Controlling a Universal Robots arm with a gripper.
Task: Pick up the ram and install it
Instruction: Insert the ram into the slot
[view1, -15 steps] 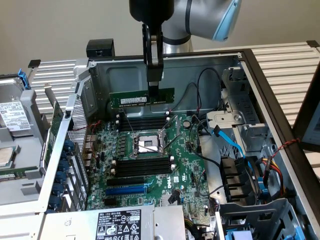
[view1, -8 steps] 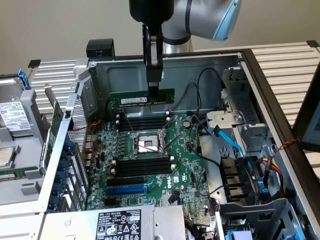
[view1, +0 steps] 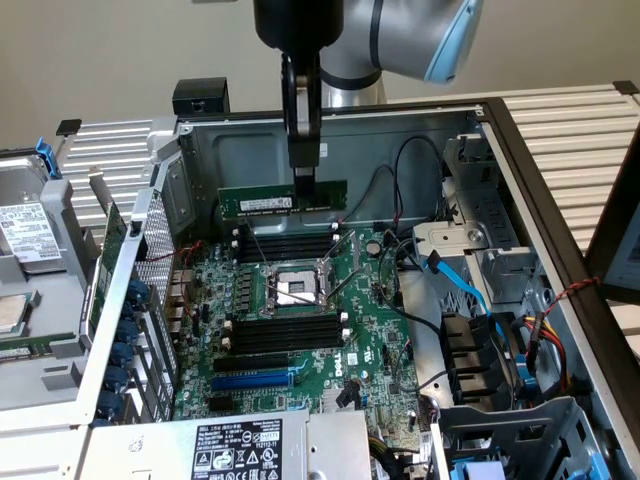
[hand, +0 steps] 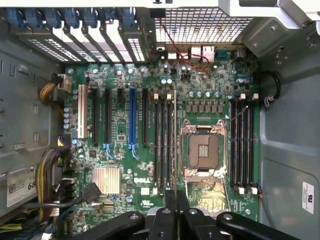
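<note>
Jaws pinch the ram (view1: 260, 200) by its top edge; the gripper (view1: 304, 184) hangs at twelve o'clock from the socket (view1: 290, 290).

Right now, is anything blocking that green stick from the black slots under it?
Nothing visible does. The tool grips the ram in open air above the black memory slots, which look empty.
</note>
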